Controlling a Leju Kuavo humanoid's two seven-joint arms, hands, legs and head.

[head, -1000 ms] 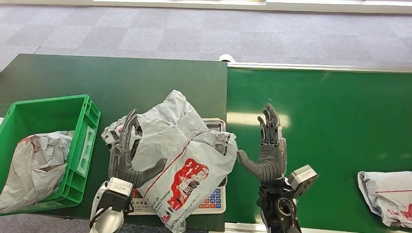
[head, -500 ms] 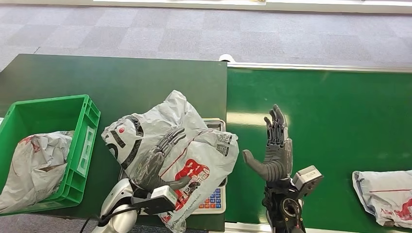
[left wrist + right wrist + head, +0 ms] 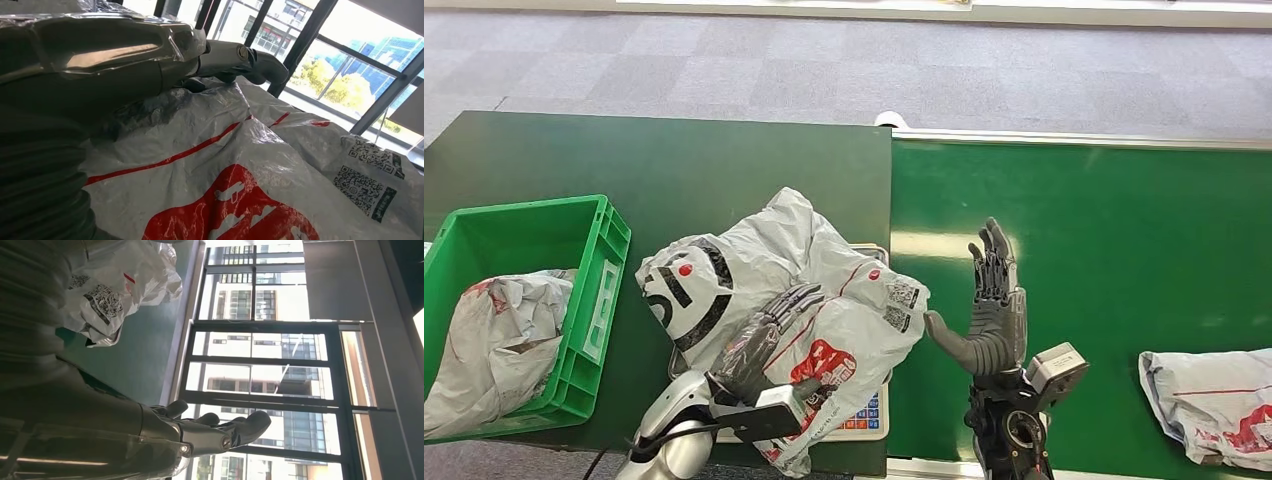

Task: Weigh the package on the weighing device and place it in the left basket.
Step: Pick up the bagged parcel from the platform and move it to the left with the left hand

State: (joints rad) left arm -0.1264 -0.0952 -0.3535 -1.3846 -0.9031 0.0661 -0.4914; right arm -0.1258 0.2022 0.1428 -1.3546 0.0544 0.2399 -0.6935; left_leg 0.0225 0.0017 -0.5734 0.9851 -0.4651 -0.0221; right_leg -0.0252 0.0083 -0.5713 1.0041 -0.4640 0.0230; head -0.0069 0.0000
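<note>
Soft grey plastic courier bag (image 3: 794, 290), printed with a red graphic, a thin red stripe, QR labels and a black-and-white round logo. It lies crumpled over the white electronic scale (image 3: 864, 412), covering most of the platform; only the keypad strip and a top corner of the scale show. One end spills off the scale toward 9 o'clock onto the dark green table (image 3: 674, 165).

Handling, as judged: light, limp, slick film. It will sag and fold when lifted, and loose contents may shift inside. A flat press will slide on it. Better to gather a fold of the film or scoop under the bulk near the middle, by the red graphic, so neither end droops far. Not fragile by its look.

Left hand (image 3: 759, 345): laid on top of the bag at about 6 o'clock of its centre, fingers stretched and slightly spread along the film. The left wrist view shows the fingers (image 3: 235, 55) lying over the plastic, pressing or resting, with no fold pinched that I can see.

Right hand (image 3: 989, 320): upright at 3 o'clock of the bag, palm facing it, fingers straight and apart, thumb tip just beside the bag's edge. It holds nothing.

Green plastic crate (image 3: 589, 300) sits at 9 o'clock, close to the bag, already holding another grey bag (image 3: 494, 340). A further grey bag (image 3: 1214, 400) lies on the bright green belt (image 3: 1104, 220), well apart at 4 o'clock.
</note>
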